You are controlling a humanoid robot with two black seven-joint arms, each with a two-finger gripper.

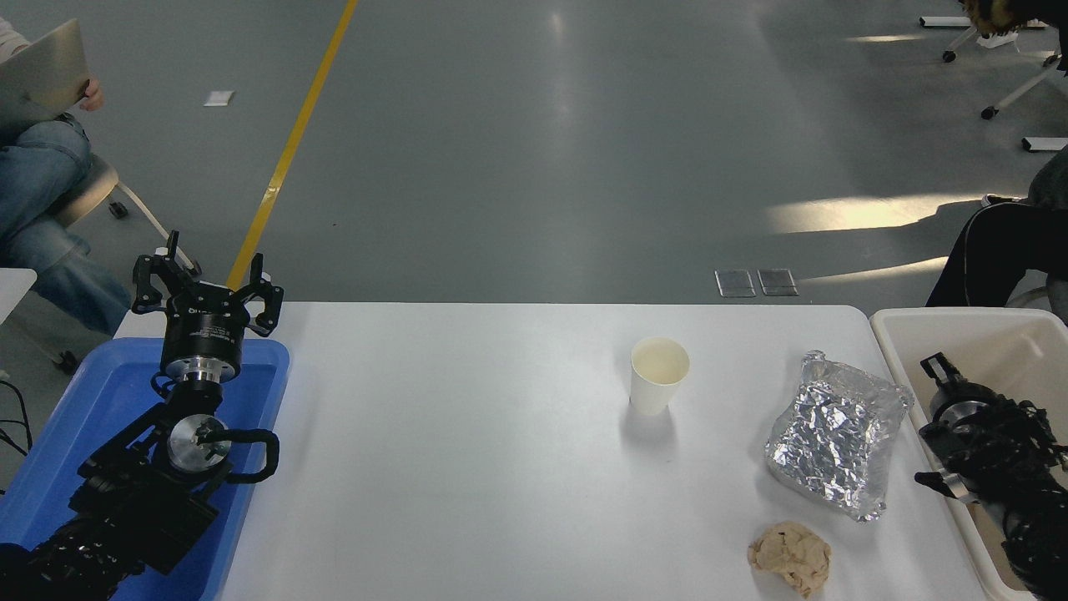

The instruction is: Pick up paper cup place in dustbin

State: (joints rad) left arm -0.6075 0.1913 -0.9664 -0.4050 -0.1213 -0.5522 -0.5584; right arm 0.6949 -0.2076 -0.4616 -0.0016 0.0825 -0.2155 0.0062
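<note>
On the white counter (467, 467) stood an upright paper cup (658, 375), probably light and easily crushed. Gentle side grip suits it. Left end effector (204, 280) was spread; the right end effector (939, 371) couldn't be judged.

No legible text, brand, number or sign anywhere in view; small pale print on the left gripper (206, 294) body is too blurred to read. The paper cup (658, 375) is plain white, unmarked.

The white desk (467, 467) carries a paper cup (659, 375) standing upright right of centre. Further right lies a crumpled foil packet (837, 434), and nearer the front edge a tan paper ball (790, 557). A blue tray (83, 417) sits at the left end, a cream dustbin (905, 367) at the right.
</note>
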